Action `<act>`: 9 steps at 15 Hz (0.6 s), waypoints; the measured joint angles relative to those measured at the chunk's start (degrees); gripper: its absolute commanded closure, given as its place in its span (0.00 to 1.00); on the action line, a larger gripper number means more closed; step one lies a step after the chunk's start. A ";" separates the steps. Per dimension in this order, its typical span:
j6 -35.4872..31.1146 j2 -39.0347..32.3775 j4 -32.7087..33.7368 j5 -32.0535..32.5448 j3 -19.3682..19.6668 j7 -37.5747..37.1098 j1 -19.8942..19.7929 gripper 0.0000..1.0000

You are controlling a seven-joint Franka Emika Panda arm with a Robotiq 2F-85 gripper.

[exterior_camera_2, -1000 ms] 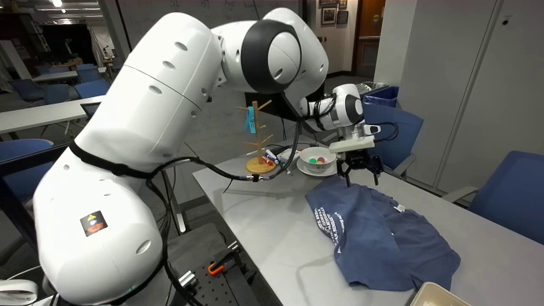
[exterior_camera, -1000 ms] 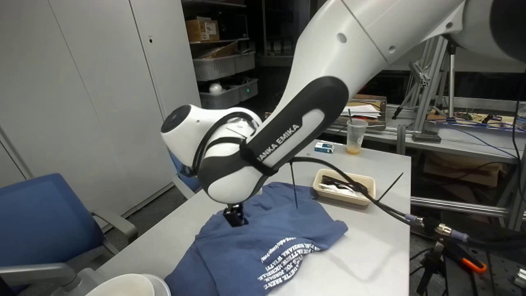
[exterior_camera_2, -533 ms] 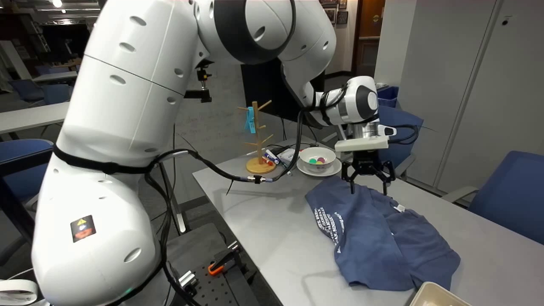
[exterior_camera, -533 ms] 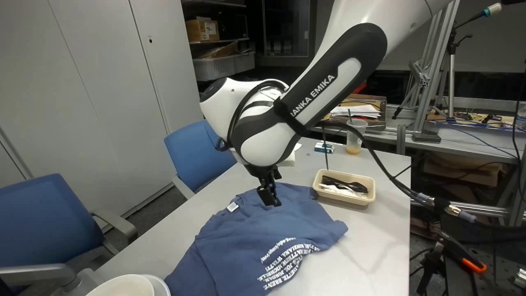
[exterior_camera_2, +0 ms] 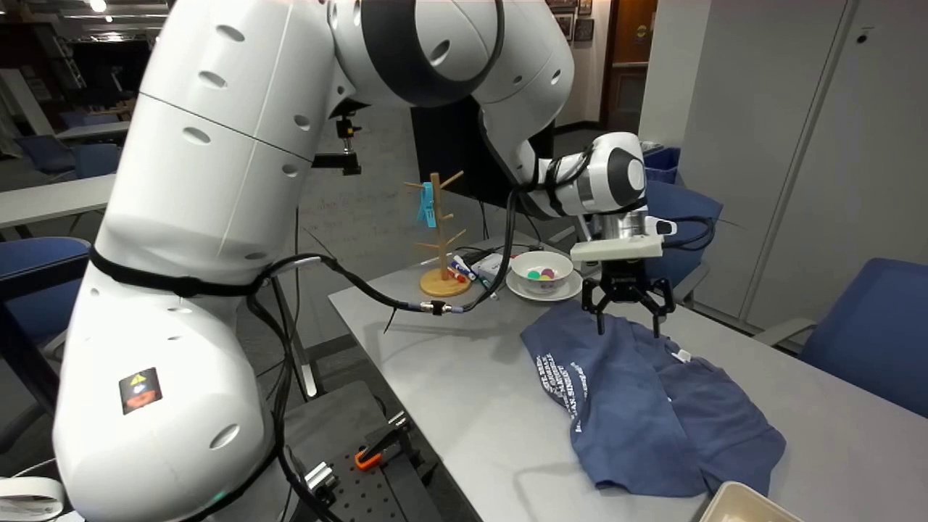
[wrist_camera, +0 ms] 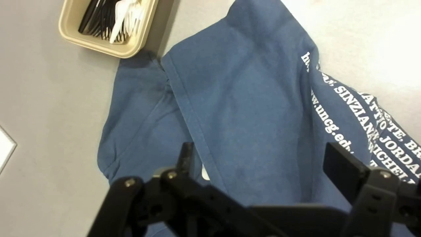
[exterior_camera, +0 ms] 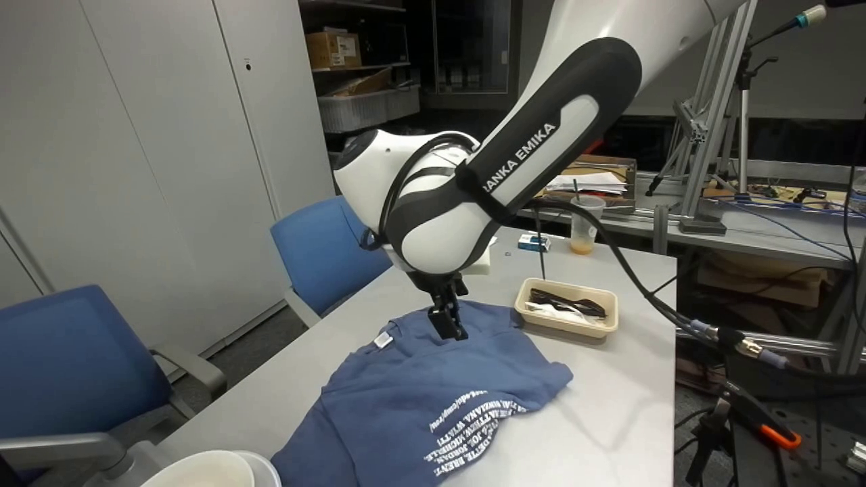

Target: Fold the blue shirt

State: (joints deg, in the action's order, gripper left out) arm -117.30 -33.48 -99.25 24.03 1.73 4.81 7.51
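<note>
Blue shirt (exterior_camera: 413, 399), lying beside the cream tray (exterior_camera: 565, 326) in an exterior view, looks partway folded; I judge my next move calls for pinching an edge. In an exterior view, my gripper (exterior_camera_2: 628, 330) hangs above it, well apart from the tray, fingers spread, holding nothing. My wrist view shows soft, creased fabric, a straight stitched edge (wrist_camera: 192, 118) slanting away from the tray, white lettering (wrist_camera: 370, 130) beyond.

Partly unseen
In the wrist view the gripper (wrist_camera: 260, 148) covers part of the blue shirt (wrist_camera: 250, 108), whose lettering (wrist_camera: 353, 102) runs past the right edge; the top edge cuts the tray (wrist_camera: 95, 48).
</note>
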 measured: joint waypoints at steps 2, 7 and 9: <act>0.00 -0.79 0.43 0.00 0.38 0.43 -1.03 0.00; 0.00 -3.87 2.31 -0.79 0.49 7.45 -7.01 0.00; 0.12 -5.23 3.06 -2.28 0.43 11.38 -9.39 0.00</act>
State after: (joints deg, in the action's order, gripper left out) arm -117.19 -38.71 -96.19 21.75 2.16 16.19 -1.89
